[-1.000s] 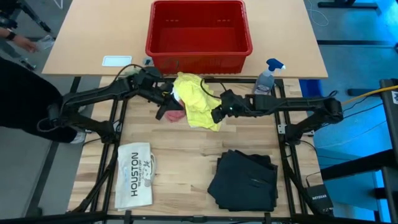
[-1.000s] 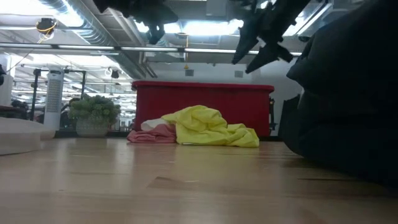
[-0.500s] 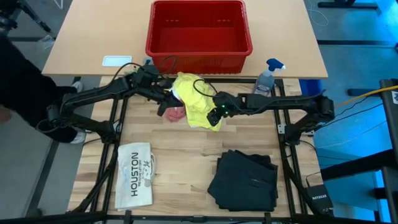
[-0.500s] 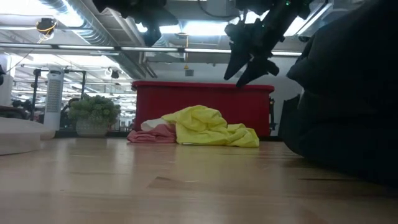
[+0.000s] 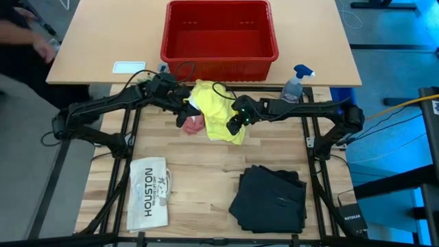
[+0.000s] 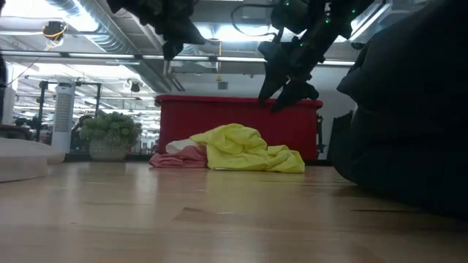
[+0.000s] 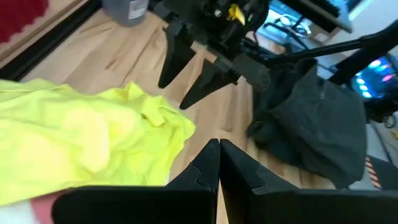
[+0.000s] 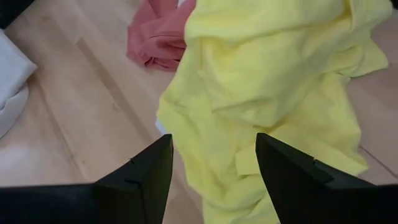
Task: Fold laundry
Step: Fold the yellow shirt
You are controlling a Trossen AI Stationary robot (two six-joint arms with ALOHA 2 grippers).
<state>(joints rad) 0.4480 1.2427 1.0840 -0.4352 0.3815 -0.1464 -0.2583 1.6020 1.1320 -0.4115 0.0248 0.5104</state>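
Right gripper [image 5: 231, 124]: 2 fingers spread, empty, poised directly above yellow T-shirt [image 5: 218, 110] for a likely pinch. Pink cloth [image 5: 194, 124] just beyond. Left gripper [image 5: 182, 119]: clenched, empty, hovering opposite. Black trousers [image 5: 271, 199] well apart, seemingly folded already.

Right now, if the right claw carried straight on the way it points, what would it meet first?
Most likely the yellow T-shirt: the open right claw hangs above the table, and its wrist view shows the shirt filling the line between its fingers. The pink cloth lies off to one side.
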